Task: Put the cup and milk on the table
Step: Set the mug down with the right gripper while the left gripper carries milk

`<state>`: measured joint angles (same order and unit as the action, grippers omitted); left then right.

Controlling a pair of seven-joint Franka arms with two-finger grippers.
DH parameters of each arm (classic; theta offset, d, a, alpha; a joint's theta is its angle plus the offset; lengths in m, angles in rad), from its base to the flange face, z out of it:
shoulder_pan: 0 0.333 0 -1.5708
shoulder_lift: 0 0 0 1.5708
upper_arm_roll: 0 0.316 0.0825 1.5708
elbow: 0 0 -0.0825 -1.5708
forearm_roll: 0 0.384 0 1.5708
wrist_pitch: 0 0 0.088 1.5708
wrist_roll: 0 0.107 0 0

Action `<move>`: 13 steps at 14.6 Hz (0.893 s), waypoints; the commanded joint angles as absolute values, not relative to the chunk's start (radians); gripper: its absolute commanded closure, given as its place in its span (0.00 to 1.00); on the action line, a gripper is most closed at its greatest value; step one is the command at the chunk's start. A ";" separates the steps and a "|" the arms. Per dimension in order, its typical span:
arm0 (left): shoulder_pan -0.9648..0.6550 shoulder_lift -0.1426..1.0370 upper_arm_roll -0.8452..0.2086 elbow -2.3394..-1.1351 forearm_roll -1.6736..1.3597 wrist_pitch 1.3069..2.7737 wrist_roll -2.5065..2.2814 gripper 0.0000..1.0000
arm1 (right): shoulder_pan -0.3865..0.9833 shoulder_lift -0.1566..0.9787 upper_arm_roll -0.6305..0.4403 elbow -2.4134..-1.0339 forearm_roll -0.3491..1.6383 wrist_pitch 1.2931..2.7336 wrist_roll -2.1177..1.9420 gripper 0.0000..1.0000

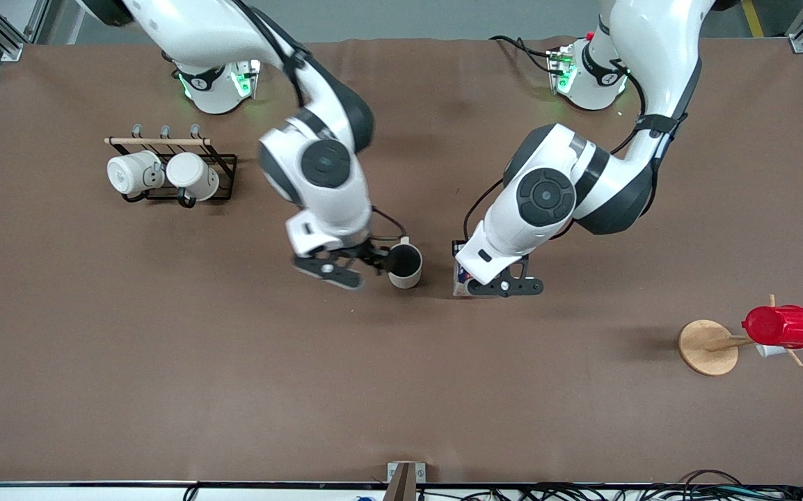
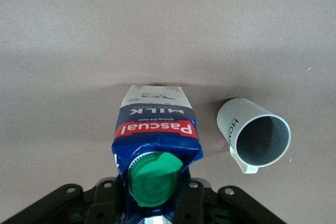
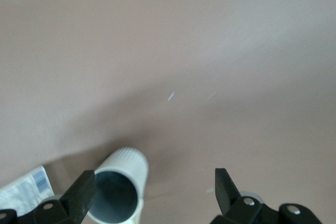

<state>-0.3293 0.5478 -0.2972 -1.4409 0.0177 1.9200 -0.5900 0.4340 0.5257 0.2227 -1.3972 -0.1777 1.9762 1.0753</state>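
Observation:
The cup stands upright on the brown table, cream-white with a dark grey inside. My right gripper is open beside it. In the right wrist view the cup sits between the spread jaws, close to one finger, and is not gripped. My left gripper is shut on the milk, beside the cup toward the left arm's end. In the left wrist view the fingers clamp the carton's blue top below its green cap. The carton's base looks down on the table, with the cup beside it.
A black wire rack with two white mugs stands toward the right arm's end. A round wooden disc with pegs holds a red cup toward the left arm's end.

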 commanded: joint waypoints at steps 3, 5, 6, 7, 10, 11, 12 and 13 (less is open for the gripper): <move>-0.374 0.580 -0.296 -1.425 0.026 1.953 -0.682 0.70 | 0.175 0.289 0.245 -1.470 -0.183 1.823 0.850 0.00; -0.394 0.595 -0.296 -1.425 0.029 1.982 -0.727 0.71 | 0.088 0.230 0.244 -1.468 -0.179 1.758 0.703 0.00; -0.399 0.606 -0.296 -1.424 0.029 1.999 -0.748 0.70 | 0.048 0.210 0.242 -1.468 -0.176 1.732 0.637 0.00; -0.408 0.614 -0.296 -1.424 0.029 2.014 -0.764 0.70 | 0.029 0.189 0.226 -1.465 -0.151 1.695 0.538 0.00; -0.423 0.626 -0.296 -1.425 0.032 2.034 -0.790 0.70 | 0.032 0.123 0.047 -1.466 -0.051 1.617 0.277 0.00; -0.426 0.627 -0.296 -1.425 0.034 2.034 -0.795 0.70 | 0.032 0.112 0.004 -1.465 -0.035 1.588 0.202 0.00; -0.426 0.627 -0.296 -1.425 0.035 2.034 -0.802 0.70 | 0.032 0.095 -0.027 -1.465 -0.031 1.566 0.158 0.00; -0.428 0.629 -0.296 -1.425 0.035 2.034 -0.805 0.68 | 0.028 0.083 -0.050 -1.466 -0.019 1.539 0.143 0.00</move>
<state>-0.4191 0.6232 -0.2974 -1.4405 0.0177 2.0327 -0.7792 0.0294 0.1401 -0.0141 -1.4136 -0.0478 1.5629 0.1993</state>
